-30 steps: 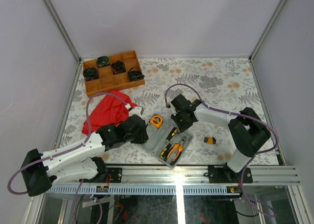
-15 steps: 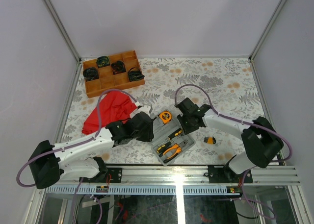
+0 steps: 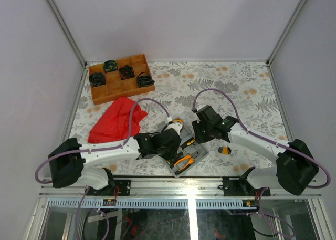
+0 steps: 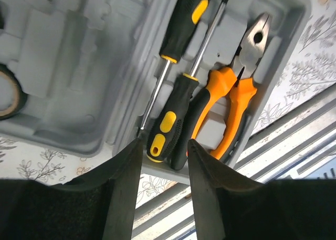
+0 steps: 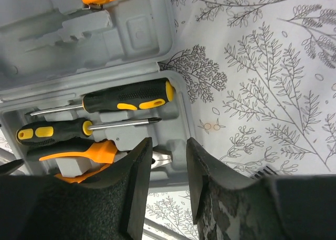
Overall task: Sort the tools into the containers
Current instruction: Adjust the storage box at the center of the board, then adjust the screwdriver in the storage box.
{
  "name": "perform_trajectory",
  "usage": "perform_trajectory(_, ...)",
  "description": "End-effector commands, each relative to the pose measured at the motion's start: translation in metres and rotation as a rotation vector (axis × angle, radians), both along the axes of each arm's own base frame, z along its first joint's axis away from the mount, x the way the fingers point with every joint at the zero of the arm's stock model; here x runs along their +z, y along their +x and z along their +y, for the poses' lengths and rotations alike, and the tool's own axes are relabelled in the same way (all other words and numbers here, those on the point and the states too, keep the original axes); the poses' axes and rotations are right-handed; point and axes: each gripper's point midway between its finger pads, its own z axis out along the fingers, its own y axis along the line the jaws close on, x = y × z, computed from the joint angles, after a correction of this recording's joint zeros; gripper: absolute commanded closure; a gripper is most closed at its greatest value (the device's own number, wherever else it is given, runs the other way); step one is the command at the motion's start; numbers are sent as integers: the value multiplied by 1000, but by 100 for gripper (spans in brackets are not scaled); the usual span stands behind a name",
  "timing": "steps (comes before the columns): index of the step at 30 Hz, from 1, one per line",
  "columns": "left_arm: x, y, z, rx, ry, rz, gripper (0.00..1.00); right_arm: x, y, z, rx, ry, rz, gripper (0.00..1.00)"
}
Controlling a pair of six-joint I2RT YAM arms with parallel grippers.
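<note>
The left gripper (image 4: pixel 161 148) hangs over the open grey tool case (image 4: pixel 63 66), fingers spread and empty; the right gripper (image 5: pixel 168 145) is likewise spread, pinching nothing. Two screwdrivers (image 5: pixel 126 98) and the pliers (image 4: pixel 231 98) lie in the case's recesses; the stubby black-yellow piece (image 3: pixel 224 149) sits on the table (image 3: pixel 236 87) beside it.

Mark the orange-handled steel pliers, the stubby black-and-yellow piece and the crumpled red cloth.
Orange-handled steel pliers (image 4: pixel 220 85): left wrist view, on the orange grip below the pivot.
Stubby black-and-yellow piece (image 3: pixel 224 150): top external view, on its middle.
Crumpled red cloth (image 3: pixel 114 122): top external view, on its centre.
</note>
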Motion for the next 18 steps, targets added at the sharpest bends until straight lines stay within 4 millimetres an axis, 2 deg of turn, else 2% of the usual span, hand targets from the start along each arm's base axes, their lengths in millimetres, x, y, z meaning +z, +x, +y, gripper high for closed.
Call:
perform_trajectory(1, -6, 0, -16, -54, 16, -35, 61, 7, -2, 9, -26, 91, 1, 60)
perform_trajectory(7, -21, -7, -17, -95, 61, -20, 61, 3, -7, 10, -86, 130, 28, 61)
perform_trajectory(13, -32, -12, -13, -112, 87, -6, 62, 7, -7, 16, -190, 193, 53, 65)
perform_trajectory(18, -37, -16, -10, -123, 90, 8, 63, 0, -8, 16, -251, 187, 92, 69)
